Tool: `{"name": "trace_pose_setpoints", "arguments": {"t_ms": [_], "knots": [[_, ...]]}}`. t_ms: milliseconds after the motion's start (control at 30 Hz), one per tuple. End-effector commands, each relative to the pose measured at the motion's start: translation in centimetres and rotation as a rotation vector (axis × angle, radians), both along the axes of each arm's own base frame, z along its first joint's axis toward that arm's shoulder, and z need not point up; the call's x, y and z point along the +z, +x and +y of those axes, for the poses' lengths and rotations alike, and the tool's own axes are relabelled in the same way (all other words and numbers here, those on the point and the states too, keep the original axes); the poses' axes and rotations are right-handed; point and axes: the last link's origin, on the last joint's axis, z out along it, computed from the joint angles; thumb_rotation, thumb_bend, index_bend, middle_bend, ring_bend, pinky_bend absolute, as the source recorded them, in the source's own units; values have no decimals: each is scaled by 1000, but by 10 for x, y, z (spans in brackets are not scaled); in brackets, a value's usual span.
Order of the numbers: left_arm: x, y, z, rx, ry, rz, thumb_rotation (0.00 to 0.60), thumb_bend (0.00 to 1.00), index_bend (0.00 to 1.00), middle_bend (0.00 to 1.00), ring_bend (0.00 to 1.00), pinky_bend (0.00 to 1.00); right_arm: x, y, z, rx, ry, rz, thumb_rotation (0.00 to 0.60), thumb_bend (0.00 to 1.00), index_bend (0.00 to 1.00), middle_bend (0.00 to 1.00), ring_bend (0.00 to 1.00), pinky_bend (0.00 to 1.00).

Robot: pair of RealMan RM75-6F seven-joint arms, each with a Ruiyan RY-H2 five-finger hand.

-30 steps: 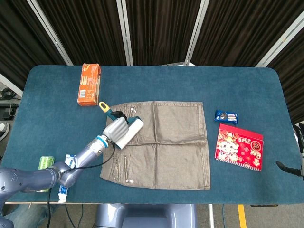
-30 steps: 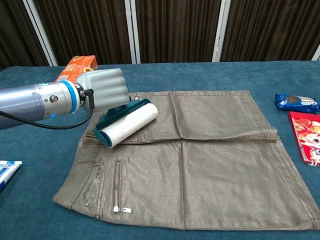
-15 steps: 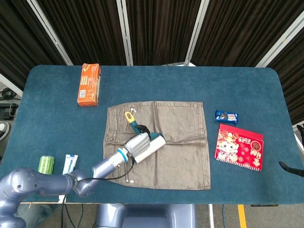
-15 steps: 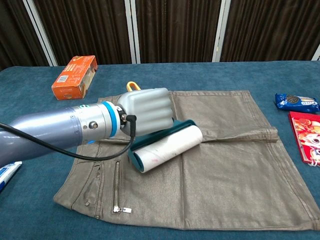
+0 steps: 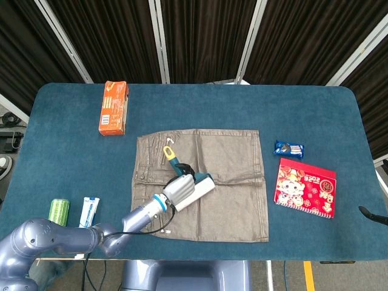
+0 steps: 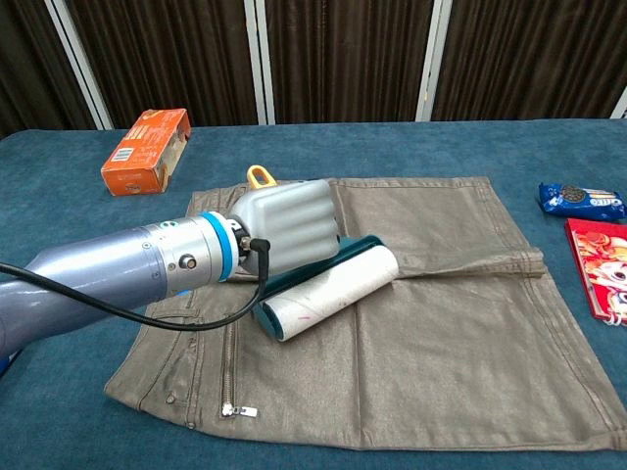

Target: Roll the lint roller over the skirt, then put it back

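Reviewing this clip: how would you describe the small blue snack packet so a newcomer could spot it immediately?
Start from the grey skirt spread in the middle of the blue table and look just past its upper right corner. The blue snack packet lies there, directly above the red booklet. It is the smaller of the two, dark blue with cookies pictured on it.
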Motion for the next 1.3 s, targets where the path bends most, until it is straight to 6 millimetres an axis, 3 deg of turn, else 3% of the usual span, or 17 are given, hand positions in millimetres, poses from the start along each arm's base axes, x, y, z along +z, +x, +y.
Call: {"name": "trace_pose_setpoints", "arguments": {"t_ms": [33, 433, 667, 1067, 1300], "knots": [[6, -13, 7, 27, 24, 11, 600, 975, 688, 530, 459, 527, 0, 0, 0, 0, 0, 1, 600, 0, 0, 0, 0, 0], [42, -78, 40, 125, 156, 32, 600, 974, 690, 531, 460, 529, -1, 3, 0, 6, 3, -2, 600, 0, 0, 0, 0, 0], [59, -105, 52, 145, 210, 40, 600, 974, 691, 531, 460, 529, 0, 3, 0, 6, 0, -5, 600, 0, 0, 0, 0, 0], [77, -143, 56, 261, 244, 7, 600, 974, 691, 531, 461, 529, -1, 5, 1, 10, 5, -5, 600, 0, 0, 0, 0, 0], [101, -188, 55, 426, 300, -38, 600, 971, 690, 531, 460, 529, -3, 7, 2, 16, 14, -5, 600, 0, 0, 0, 0, 0]]}}
